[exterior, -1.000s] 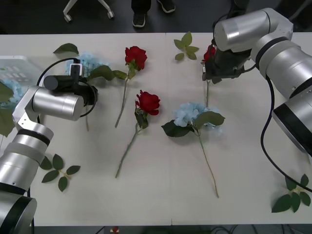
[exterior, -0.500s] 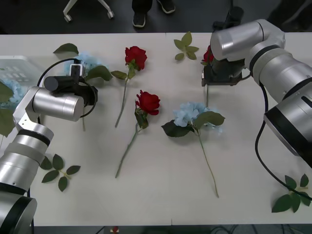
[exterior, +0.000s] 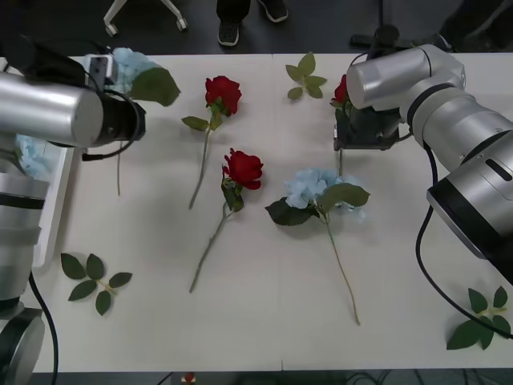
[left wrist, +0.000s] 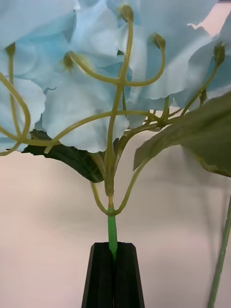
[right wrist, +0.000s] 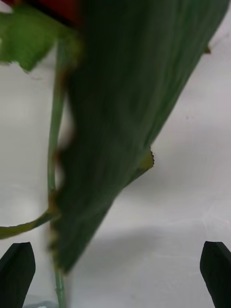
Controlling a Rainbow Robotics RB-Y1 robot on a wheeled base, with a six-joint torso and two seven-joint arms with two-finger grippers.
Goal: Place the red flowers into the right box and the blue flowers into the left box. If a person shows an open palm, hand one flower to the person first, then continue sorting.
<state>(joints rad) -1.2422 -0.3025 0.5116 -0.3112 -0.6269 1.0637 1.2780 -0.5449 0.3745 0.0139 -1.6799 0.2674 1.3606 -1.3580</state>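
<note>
Stem down toward the near side, bloom far, the blue hydrangea [left wrist: 96,86] hangs clenched in the left gripper [left wrist: 114,274], now raised at the table's [exterior: 264,321] far left. Right gripper [right wrist: 115,274] hovers spread over a red rose [exterior: 345,88], stem running far-to-near.

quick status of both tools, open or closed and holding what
Left tool: closed on the blue flower stem, lifted near the left box.
Right tool: open, down over the red rose stem, not gripping.

Three red roses [exterior: 223,92], three blue hydrangeas [exterior: 314,187], four loose leaf sprigs [exterior: 305,74].
</note>
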